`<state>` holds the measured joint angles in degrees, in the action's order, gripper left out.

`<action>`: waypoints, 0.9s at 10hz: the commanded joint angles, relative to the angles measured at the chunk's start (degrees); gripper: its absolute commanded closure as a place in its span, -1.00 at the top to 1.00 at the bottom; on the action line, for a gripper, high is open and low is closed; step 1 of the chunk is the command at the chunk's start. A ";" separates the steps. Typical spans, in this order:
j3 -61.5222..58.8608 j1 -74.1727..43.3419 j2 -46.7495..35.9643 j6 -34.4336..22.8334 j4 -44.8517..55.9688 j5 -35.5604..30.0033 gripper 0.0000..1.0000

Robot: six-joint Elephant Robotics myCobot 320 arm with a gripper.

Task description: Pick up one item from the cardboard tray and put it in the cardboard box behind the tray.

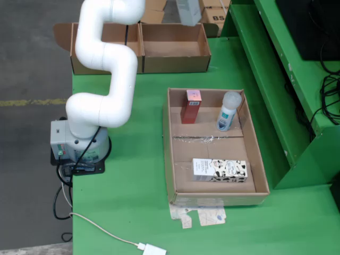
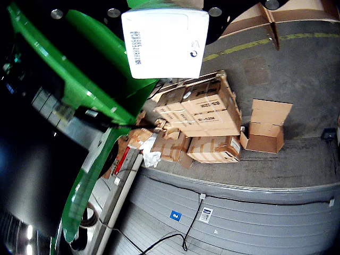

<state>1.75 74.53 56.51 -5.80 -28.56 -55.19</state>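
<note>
A white box [image 2: 164,40] with a barcode on its side fills the top of the wrist view, held close under the camera. In the fixed view the same box [image 1: 188,13] hangs blurred at the top edge, above the back of the open cardboard box [image 1: 174,48]. My gripper [image 1: 185,3] is mostly cut off by the frame and its fingers are hidden behind the box. The cardboard tray [image 1: 260,164] holds a red carton [image 1: 191,106], a white bottle [image 1: 228,118] and a cow-patterned carton [image 1: 219,170].
A second open cardboard box [image 1: 101,50] stands left of the first. The arm's white links [image 1: 109,64] rise from the base [image 1: 79,143] at the table's left edge. A cable [image 1: 106,234] and paper scraps [image 1: 202,215] lie near the front. A green rack [image 1: 276,69] lines the right side.
</note>
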 commanded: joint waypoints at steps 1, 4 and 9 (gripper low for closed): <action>-1.75 -4.07 2.66 -0.04 -0.76 0.59 -1.00; -1.75 -5.53 5.51 -0.19 -0.77 0.59 -1.00; -1.75 -7.79 8.71 -0.44 -0.77 0.58 -1.00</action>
<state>1.75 68.46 65.12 -6.24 -28.56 -55.28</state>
